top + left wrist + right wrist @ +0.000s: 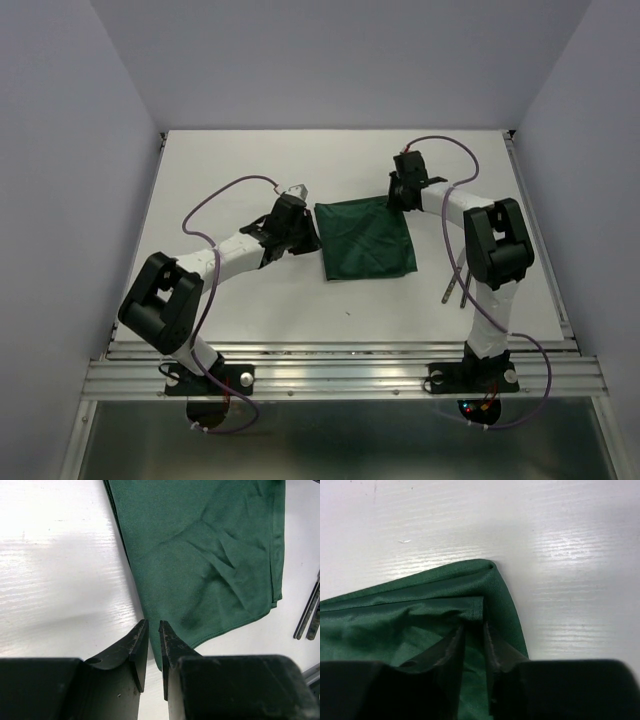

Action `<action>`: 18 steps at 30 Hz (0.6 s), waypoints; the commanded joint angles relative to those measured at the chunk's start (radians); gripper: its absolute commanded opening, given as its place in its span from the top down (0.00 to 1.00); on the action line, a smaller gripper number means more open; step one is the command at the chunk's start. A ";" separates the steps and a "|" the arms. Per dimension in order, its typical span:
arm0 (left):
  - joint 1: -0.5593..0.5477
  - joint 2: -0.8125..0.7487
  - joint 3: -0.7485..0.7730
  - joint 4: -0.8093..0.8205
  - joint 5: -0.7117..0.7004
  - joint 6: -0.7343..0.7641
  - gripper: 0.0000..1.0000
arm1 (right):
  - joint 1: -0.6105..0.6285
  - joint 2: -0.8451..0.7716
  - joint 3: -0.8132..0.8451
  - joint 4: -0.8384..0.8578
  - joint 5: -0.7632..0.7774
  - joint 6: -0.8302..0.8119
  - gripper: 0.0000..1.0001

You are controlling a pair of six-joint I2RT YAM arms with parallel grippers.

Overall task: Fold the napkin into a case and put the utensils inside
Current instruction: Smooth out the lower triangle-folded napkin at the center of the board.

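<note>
Top external view: the napkin [365, 240] lies folded into a rough square at mid-table, its left edge just beside the left gripper [153, 625] and its far right corner under the right gripper [474, 627]. Bare table [240, 165] runs wide to the left and toward the back wall, while to the right there is less room, since the utensils [452, 288] lie near the napkin's right edge, close to the right arm's upright link. The left wrist view shows the left jaws drawn almost together with only a thin slit, right at the cloth's edge near a corner; whether any cloth is pinched cannot be told. The right wrist view shows the right jaws closed on a turned-over layer at the napkin's corner, with green cloth filling the gap. The utensils are partly hidden by the right arm from above and cut off at the frame edge in the left wrist view, so fork and knife cannot be told apart. The table is white with faint grain and glare, enclosed by pale walls [60, 150], with a metal rail [340, 375] along the near edge.
</note>
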 commanded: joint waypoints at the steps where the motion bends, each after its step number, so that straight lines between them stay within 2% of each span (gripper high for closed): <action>1: 0.003 -0.028 0.015 -0.005 -0.017 0.012 0.73 | 0.000 0.019 0.053 0.000 0.003 -0.021 0.77; 3: 0.003 -0.023 0.017 -0.003 -0.016 0.012 0.73 | 0.000 0.018 0.054 0.000 -0.004 -0.018 0.83; 4: 0.003 -0.023 0.017 -0.003 -0.016 0.012 0.73 | 0.000 0.015 0.054 0.002 -0.006 -0.016 0.92; 6: 0.004 -0.023 0.017 -0.003 -0.016 0.013 0.73 | 0.000 -0.010 0.047 0.020 -0.009 -0.013 0.99; 11: 0.004 -0.020 0.018 -0.003 -0.013 0.016 0.73 | 0.000 -0.048 0.043 0.055 -0.012 -0.013 0.99; 18: 0.004 -0.018 0.023 -0.005 -0.007 0.021 0.73 | 0.000 -0.014 0.090 0.045 -0.026 -0.019 0.99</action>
